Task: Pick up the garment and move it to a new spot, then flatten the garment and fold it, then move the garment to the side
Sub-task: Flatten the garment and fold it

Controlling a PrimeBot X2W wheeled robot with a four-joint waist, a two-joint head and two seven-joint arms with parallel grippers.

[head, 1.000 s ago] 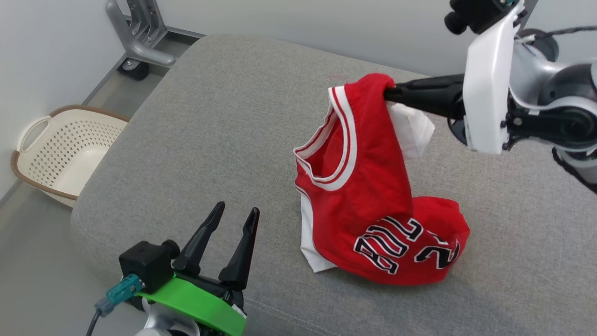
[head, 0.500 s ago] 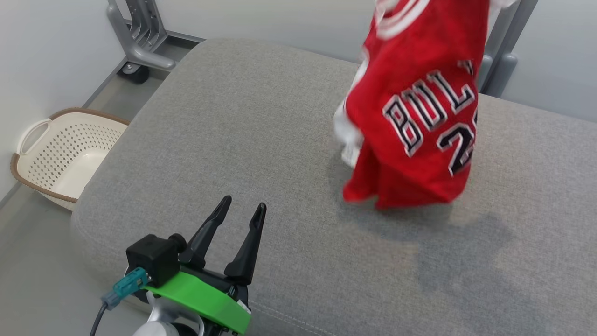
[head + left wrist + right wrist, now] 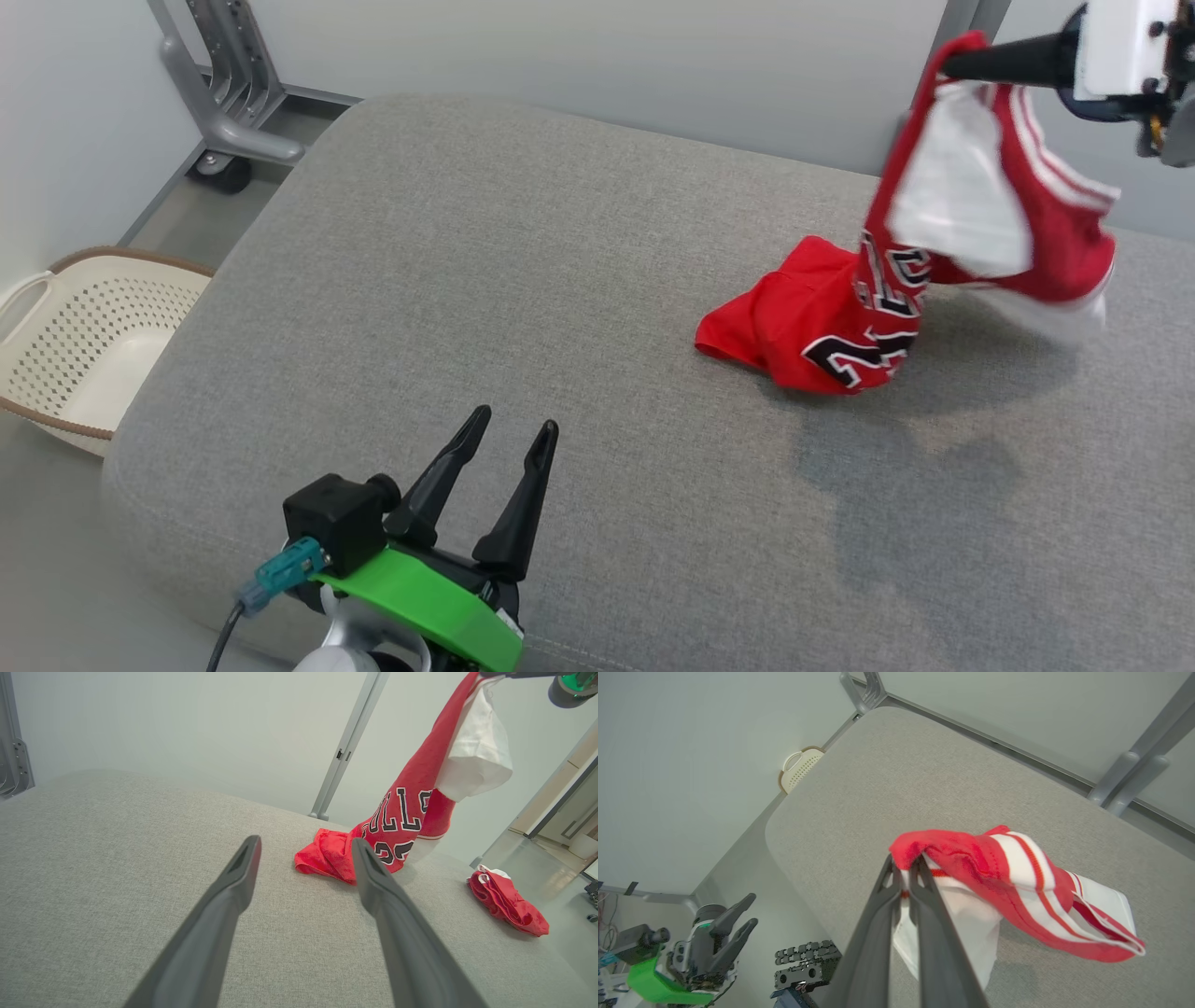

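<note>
While the right gripper (image 3: 950, 65) holds its fingers pressed together on a fold of the garment (image 3: 896, 280), the first step looks only half done. The garment is picked up at one end, but its lower end rests bunched on the grey cushion (image 3: 560, 280), toward the far right. Laying it down at a new spot, flattening, folding and moving it aside all look to be left.

The left gripper (image 3: 515, 420) is spread and empty over the cushion's near left part, well apart from the cloth.

The garment is a red jersey with white striped trim and black-and-white lettering. It hangs twisted from the pinch, its white inside showing near the top and the letters creased and partly hidden. It seems limp and likely to need both grippers to spread.
</note>
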